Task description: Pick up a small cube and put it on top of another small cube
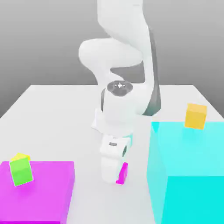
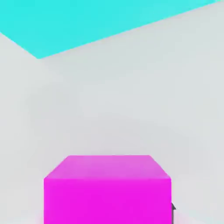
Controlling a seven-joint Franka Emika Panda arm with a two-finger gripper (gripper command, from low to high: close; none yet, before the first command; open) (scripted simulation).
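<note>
The small cube is magenta-pink and sits low over the white table, between the two big blocks. My gripper points straight down and is shut on it, the white hand hiding most of the cube in the exterior view. The hand view shows the same small cube close up, with a dark sliver of one finger against its side. A small green cube rests tilted on the large flat magenta block. A small orange cube stands on the tall cyan block.
The flat magenta block fills the exterior view's near left corner and the tall cyan block the near right. The arm's white links rise behind the hand. The white table stretches behind them.
</note>
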